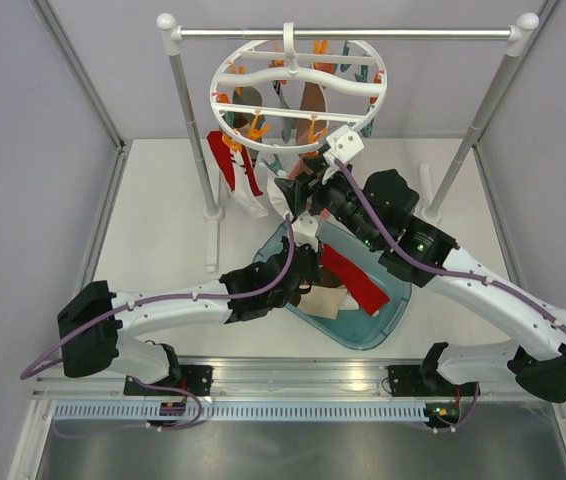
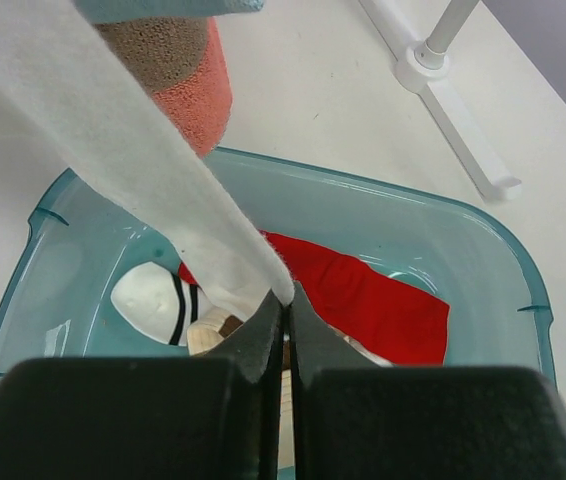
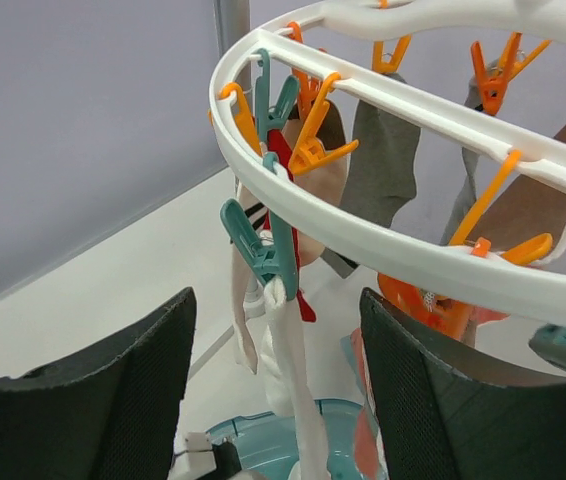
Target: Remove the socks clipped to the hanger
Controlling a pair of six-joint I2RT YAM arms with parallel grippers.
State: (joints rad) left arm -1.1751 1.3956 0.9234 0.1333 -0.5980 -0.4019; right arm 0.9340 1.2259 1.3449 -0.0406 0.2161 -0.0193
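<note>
Teal tub (image 2: 463,250) beside rail stand (image 1: 363,33)

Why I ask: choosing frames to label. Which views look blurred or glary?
Top external: even light, sharp, only faint shadows. Left wrist: the white sock near the lens is soft and washed out; the teal tub is crisp with small glints. Right wrist: the right gripper is slightly soft, the hanger sharp.
</note>
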